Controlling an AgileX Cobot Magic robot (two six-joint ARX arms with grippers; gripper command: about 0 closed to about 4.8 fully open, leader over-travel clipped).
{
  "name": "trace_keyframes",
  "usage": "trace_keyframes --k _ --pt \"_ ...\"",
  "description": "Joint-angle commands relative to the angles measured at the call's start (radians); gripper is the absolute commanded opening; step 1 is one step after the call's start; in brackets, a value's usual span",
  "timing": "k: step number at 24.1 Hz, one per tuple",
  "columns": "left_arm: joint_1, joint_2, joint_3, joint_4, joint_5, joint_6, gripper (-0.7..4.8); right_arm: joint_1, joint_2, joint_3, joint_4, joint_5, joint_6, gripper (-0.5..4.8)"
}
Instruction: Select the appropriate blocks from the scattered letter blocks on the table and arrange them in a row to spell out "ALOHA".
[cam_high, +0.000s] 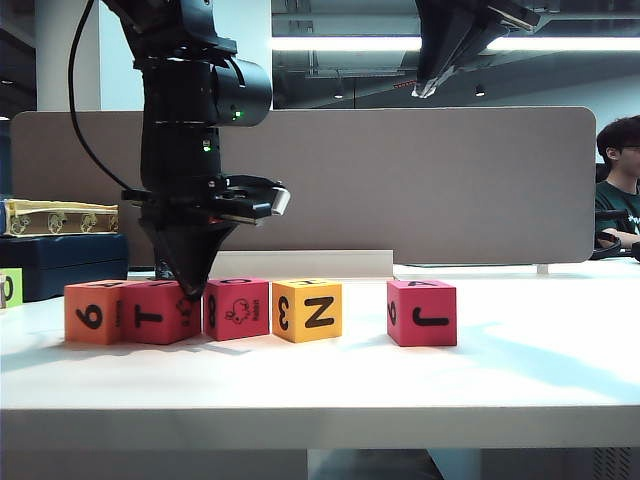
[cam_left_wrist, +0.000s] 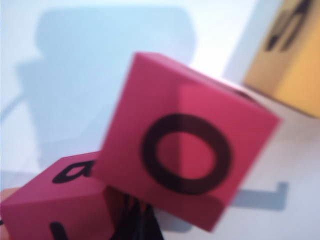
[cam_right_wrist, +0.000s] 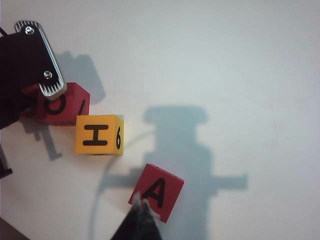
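Five blocks stand in a loose row on the white table (cam_high: 320, 385): an orange one (cam_high: 95, 312), a magenta one showing T (cam_high: 160, 312), a magenta one (cam_high: 237, 308), a yellow one (cam_high: 307, 310), and a magenta one (cam_high: 421, 312) set apart to the right. My left gripper (cam_high: 193, 290) is shut and points down into the gap between the two neighbouring magenta blocks. Its wrist view shows the tips (cam_left_wrist: 137, 222) between the O-topped block (cam_left_wrist: 187, 150) and the other magenta block (cam_left_wrist: 50, 205). My right gripper (cam_high: 440, 70) hangs high, shut and empty (cam_right_wrist: 143, 206), over the A block (cam_right_wrist: 159, 192) and H block (cam_right_wrist: 99, 135).
A lime-green cube (cam_high: 8, 288) sits at the far left table edge. Behind it lies a gold-patterned box (cam_high: 60, 216) on a dark blue case. A grey partition (cam_high: 420, 190) runs along the back, with a seated person (cam_high: 618, 190) at far right.
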Motion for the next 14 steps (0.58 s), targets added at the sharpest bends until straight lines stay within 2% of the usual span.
trace_keyframes --k 1,14 --pt "0.007 -0.001 0.0 0.017 -0.043 0.002 -0.06 0.003 -0.006 0.003 0.004 -0.002 -0.003 -0.05" --pt "0.019 -0.001 -0.002 0.124 -0.05 0.028 -0.06 0.003 -0.006 0.003 -0.001 -0.001 -0.003 -0.05"
